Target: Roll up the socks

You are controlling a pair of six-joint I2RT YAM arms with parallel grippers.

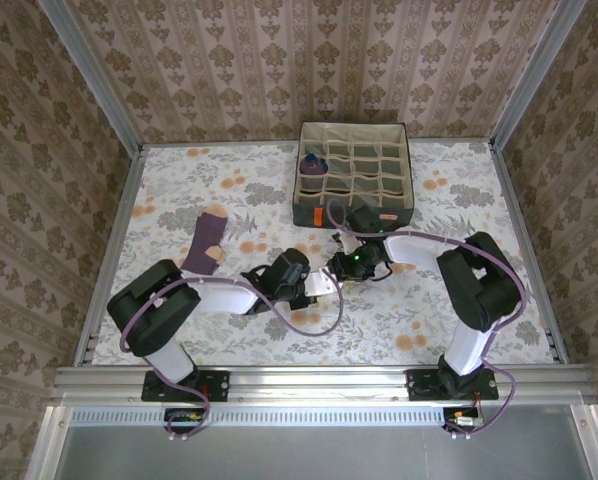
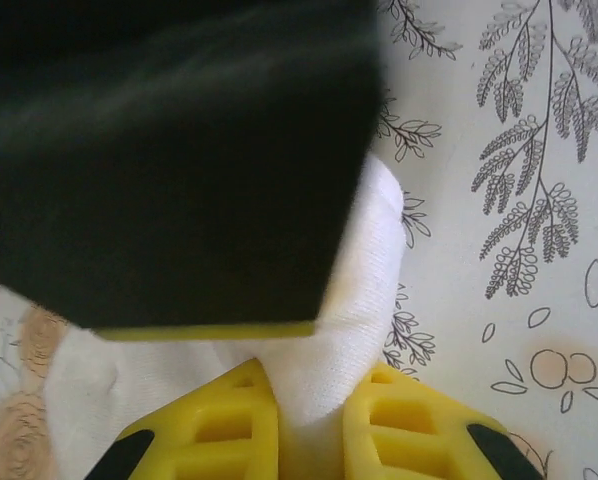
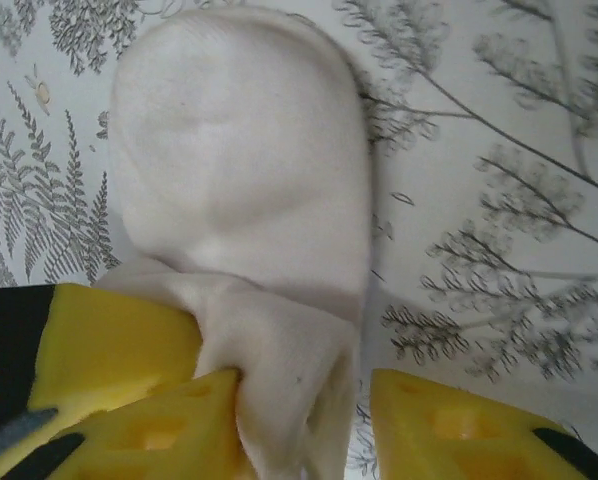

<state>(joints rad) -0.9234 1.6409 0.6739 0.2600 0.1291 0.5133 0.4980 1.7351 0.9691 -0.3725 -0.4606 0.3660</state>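
Observation:
A white sock lies on the flowered table between my two grippers. My left gripper is shut, its yellow fingers pinching a fold of the white sock. My right gripper is open. A bunched fold of the white sock rests against its left finger, and a gap shows before the right finger. A purple sock lies flat to the left. Another purple sock sits in a cell of the box.
The grey fabric box with beige grid cells stands just behind my right gripper. The black and yellow body of my right gripper looms close over my left one. Papered walls ring the table.

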